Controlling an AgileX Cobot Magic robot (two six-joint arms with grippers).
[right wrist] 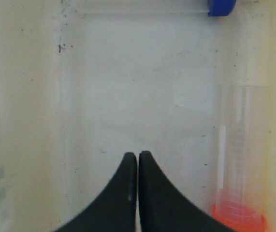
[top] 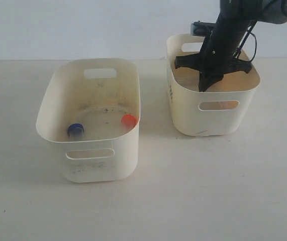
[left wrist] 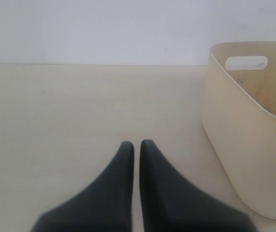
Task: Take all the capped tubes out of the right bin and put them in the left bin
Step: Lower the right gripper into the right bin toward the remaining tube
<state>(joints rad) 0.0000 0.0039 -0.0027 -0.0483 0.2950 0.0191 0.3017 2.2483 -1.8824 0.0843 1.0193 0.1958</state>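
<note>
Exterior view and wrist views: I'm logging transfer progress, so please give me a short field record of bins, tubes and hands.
target bin: grime-smeared cream plastic left bin, holding two tubes
tubes there: clear blue-capped tube, clear orange-red-capped tube
source bin: yellowish-stained cream plastic right bin, black right arm reaching inside
tubes remaining there: second blue-capped tube, second orange-red-capped tube, both lying flat
right hand: shut, empty, touching neither tube
left hand: shut, empty, above pale tabletop beside the left bin
</note>
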